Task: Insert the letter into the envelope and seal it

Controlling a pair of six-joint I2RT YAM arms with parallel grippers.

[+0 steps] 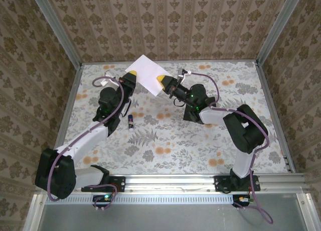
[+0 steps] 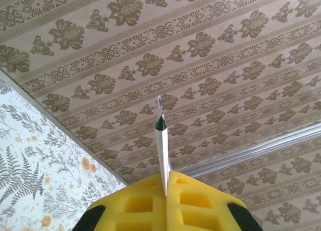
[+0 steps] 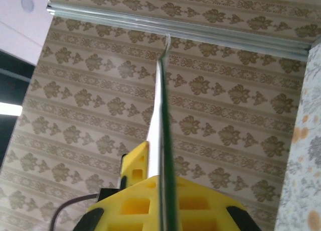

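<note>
The letter (image 1: 147,73) was held aloft over the far edge of the table (image 1: 210,145), spanning between the arms; the left gripper (image 1: 131,79) was clamped on its left corner; the right gripper (image 1: 162,81) was clamped on its right side, neither arm nearer.

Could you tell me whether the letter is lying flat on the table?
No, the letter is held above the table, pinched by the left gripper and the right gripper.
</note>
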